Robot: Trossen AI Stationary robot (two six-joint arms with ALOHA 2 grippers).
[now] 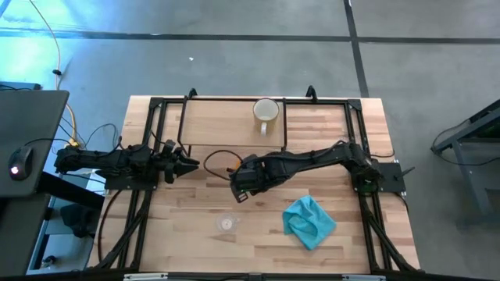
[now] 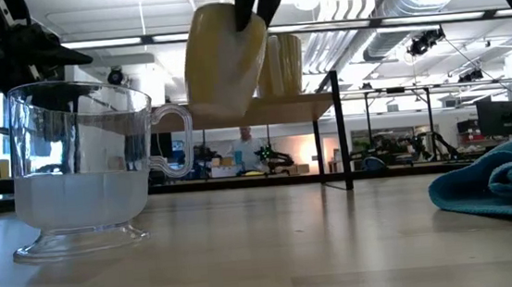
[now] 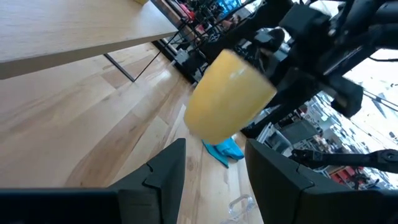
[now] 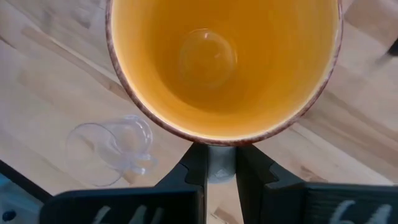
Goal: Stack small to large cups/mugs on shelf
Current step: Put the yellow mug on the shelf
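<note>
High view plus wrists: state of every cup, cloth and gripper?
orange mug: lifted off the table, clamped at its handle by the right gripper
glass cup: upright on table
cream-white mug: upright on shelf
teal cloth: crumpled on table
left gripper: open, empty

The shelf (image 1: 226, 117) carries only the white mug (image 1: 266, 111) toward its right half; its left half is bare board. The right pincer (image 1: 242, 186) hangs the orange mug (image 2: 224, 61) above mid-desk, blocking passage there. The glass cup (image 1: 226, 224) and blue cloth (image 1: 309, 221) occupy the near desk (image 1: 180, 218), with bare wood between them.
</note>
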